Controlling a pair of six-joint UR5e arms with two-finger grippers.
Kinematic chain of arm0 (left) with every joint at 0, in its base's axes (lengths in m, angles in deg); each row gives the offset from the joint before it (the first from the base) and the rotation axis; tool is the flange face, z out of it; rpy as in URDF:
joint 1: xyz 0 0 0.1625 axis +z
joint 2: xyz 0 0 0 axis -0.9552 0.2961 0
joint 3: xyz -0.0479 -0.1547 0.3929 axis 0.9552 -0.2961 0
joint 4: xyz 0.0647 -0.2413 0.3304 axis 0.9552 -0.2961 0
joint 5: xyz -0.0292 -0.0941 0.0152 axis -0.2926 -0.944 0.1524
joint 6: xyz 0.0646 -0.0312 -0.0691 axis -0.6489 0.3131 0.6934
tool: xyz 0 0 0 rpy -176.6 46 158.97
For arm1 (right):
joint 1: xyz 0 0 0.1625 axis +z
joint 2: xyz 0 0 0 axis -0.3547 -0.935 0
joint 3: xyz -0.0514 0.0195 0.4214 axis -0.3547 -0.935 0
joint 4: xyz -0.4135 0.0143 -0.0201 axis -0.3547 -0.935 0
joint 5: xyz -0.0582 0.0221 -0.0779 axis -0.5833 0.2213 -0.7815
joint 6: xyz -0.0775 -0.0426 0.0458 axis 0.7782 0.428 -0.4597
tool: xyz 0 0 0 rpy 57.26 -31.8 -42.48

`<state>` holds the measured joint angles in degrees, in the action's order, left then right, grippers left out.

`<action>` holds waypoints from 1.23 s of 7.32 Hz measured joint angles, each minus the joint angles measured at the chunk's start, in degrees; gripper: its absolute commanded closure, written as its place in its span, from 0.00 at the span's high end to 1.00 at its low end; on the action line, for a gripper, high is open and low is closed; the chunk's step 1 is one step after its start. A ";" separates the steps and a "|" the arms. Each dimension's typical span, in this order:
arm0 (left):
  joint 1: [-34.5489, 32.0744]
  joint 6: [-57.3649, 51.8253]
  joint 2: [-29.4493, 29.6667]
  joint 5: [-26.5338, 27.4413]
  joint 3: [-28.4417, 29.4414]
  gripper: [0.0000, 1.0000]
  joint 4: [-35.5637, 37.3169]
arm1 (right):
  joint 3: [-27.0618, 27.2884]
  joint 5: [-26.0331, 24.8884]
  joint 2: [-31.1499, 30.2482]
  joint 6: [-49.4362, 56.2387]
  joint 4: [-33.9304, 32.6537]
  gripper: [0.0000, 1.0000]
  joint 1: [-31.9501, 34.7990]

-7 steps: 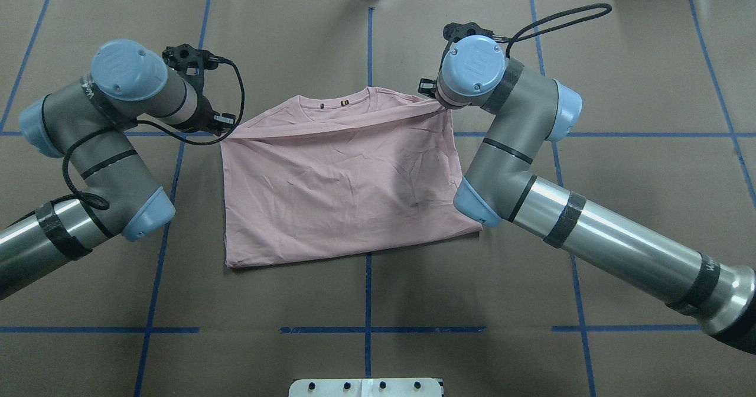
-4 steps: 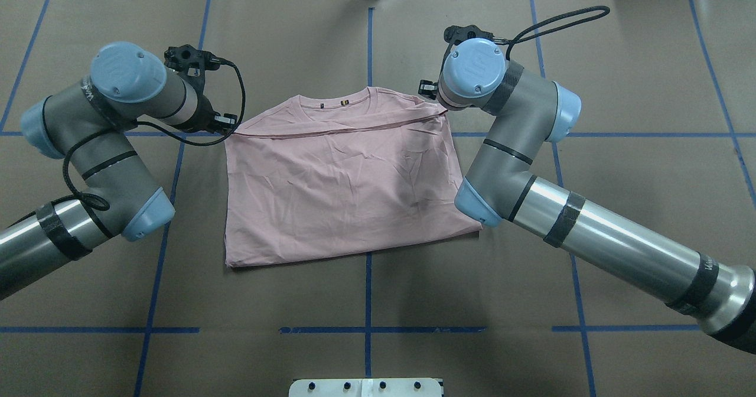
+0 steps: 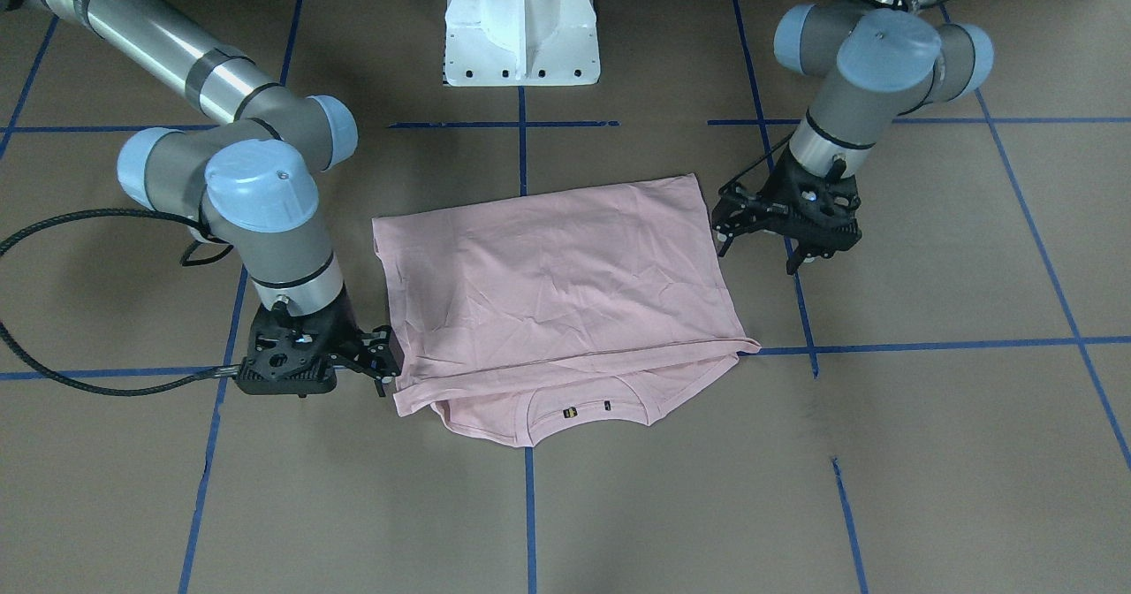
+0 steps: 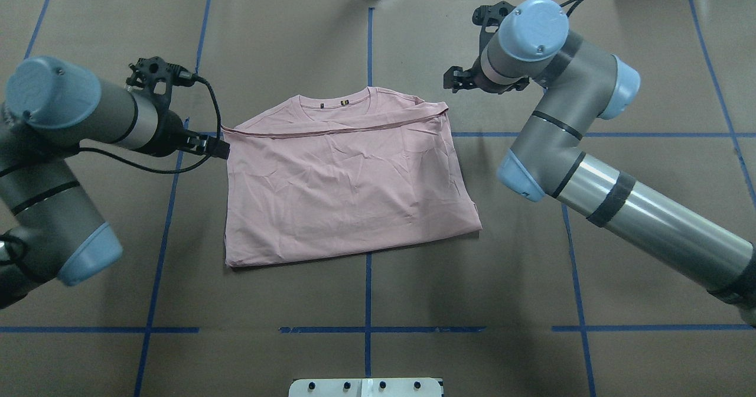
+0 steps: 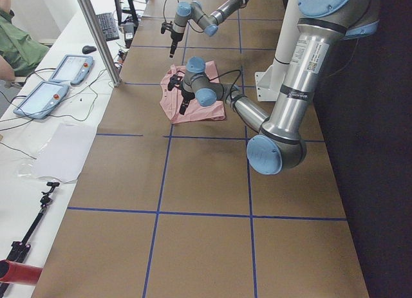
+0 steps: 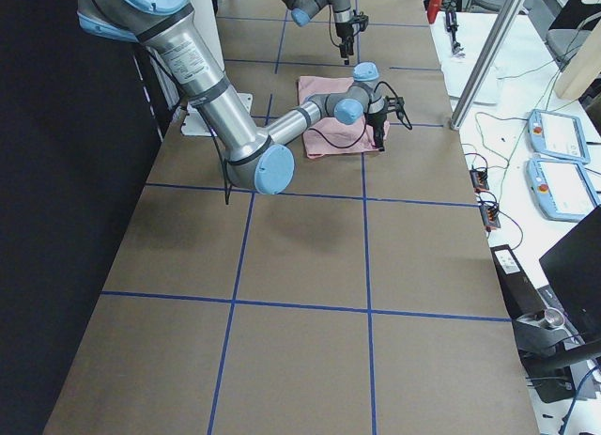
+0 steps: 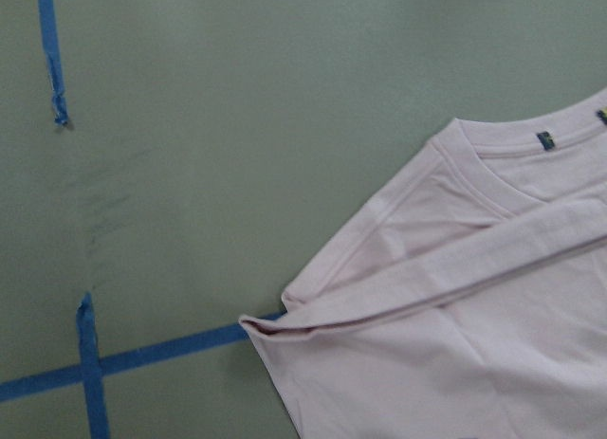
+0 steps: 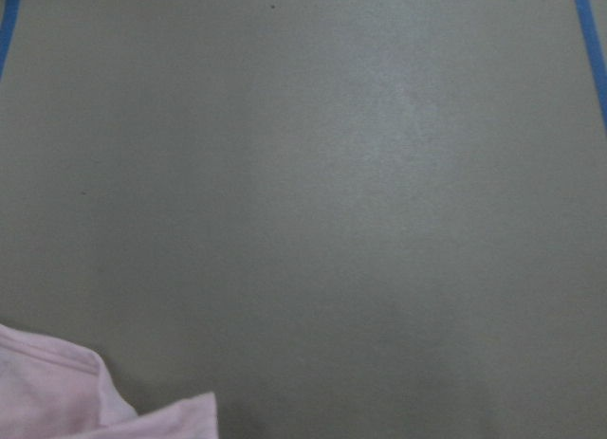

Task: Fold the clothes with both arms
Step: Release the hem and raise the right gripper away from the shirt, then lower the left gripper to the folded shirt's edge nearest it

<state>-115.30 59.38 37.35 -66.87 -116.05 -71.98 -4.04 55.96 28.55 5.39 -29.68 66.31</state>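
The pink T-shirt [image 4: 348, 190] lies flat in the middle of the brown counter [image 4: 295, 338]. It is folded once, so that its collar [image 4: 333, 103] shows just beyond the folded edge on the far side. The left claw [image 4: 220, 147] is just beside the shirt's far-left corner. Its jaws look spread and hold nothing. The right claw [image 4: 450, 81] is near the far-right corner but apart from it, also spread and empty. I judge the cloth to be light, thin and limp, so it will sag and wrinkle when lifted. It is better to pinch all layers at two corners of one short side and raise them together.
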 measured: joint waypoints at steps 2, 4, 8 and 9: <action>6.78 12.73 -7.85 4.22 -6.04 0.59 -4.81 | 3.56 0.73 -3.38 2.14 0.01 1.00 0.84; 13.36 26.45 -9.95 9.73 -5.85 0.52 -8.20 | 4.26 0.67 -4.01 2.26 0.17 1.00 0.93; 20.06 35.63 -8.44 14.15 -2.85 0.45 -8.81 | 4.31 0.51 -4.28 2.20 0.21 1.00 0.96; 20.80 36.02 -7.61 14.42 -1.96 0.21 -8.81 | 4.31 0.49 -4.31 2.20 0.21 1.00 0.96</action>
<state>-94.50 95.41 29.74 -52.45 -118.02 -80.79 0.27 56.45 24.24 7.59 -29.47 67.27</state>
